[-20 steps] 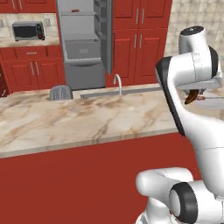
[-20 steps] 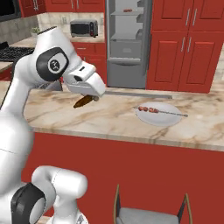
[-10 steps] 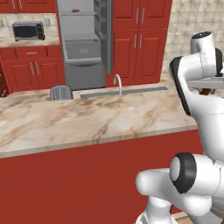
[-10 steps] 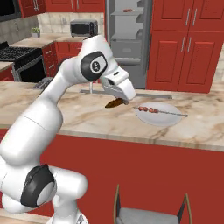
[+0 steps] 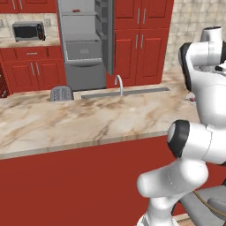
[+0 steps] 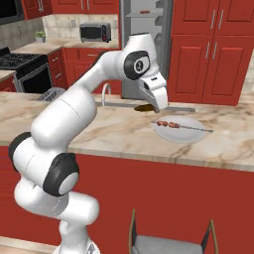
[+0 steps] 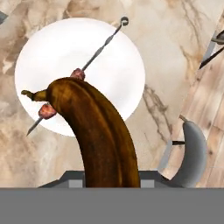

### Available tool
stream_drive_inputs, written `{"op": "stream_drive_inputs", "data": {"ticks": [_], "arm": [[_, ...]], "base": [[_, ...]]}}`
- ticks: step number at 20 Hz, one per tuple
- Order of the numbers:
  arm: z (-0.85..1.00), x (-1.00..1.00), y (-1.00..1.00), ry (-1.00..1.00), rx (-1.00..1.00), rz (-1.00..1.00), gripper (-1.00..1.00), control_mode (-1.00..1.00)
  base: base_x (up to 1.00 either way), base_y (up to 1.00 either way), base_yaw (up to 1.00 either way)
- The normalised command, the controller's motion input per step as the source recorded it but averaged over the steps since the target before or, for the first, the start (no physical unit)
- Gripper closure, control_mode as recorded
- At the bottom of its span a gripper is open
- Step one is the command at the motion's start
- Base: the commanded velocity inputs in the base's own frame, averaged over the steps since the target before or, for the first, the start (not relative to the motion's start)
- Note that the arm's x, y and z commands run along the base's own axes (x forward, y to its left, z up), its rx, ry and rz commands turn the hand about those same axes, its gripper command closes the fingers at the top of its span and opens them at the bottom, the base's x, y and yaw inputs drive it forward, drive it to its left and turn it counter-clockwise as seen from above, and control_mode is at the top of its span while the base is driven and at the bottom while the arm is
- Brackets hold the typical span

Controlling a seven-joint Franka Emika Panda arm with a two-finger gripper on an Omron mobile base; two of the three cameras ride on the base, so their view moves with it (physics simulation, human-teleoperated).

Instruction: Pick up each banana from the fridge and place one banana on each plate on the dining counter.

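Note:
My gripper (image 6: 155, 103) is shut on the dark brown overripe banana (image 6: 144, 106), holding it a little above the dining counter (image 6: 109, 134) by the near-left edge of a white plate (image 6: 191, 136). The hand view looks down along the banana (image 7: 98, 135), whose tip hangs over the plate (image 7: 120, 65). A meat skewer (image 7: 89, 63) lies across that plate; it also shows as the skewer (image 6: 173, 125) in the right base view. Behind the counter stands the grey fridge (image 5: 84, 48) with its door open.
A sink with a faucet (image 5: 118, 84) and a toaster (image 5: 61, 93) sit along the counter's far side. A microwave (image 5: 27, 31) rests on the back counter among red cabinets. A chair (image 6: 168, 243) stands in front of the red counter panel.
The arm has swung to the right along the counter with the brown banana in its grip, from well left of the plate to the plate's edge.

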Motion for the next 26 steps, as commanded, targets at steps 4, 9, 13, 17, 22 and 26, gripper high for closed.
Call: {"op": "stream_drive_inputs", "data": {"ticks": [4,9,13,17,22,26], "arm": [[-0.13,0.41,-0.46,0.07,0.06,-0.25,1.0,-1.0],[-0.62,0.27,-0.36,0.0,0.0,-0.17,1.0,-1.0],[-0.66,0.04,-0.34,0.0,0.0,-0.15,1.0,-1.0],[-0.47,0.0,-0.15,-0.01,0.0,-0.16,1.0,-1.0],[-0.31,0.11,0.0,-0.01,0.0,-0.11,1.0,-1.0],[-0.25,0.08,-0.06,-0.01,0.0,-0.08,1.0,-1.0]], "base": [[0.0,0.0,0.0],[0.0,0.0,0.0],[0.0,0.0,0.0],[0.0,0.0,0.0],[0.0,0.0,0.0],[0.0,0.0,0.0]]}}
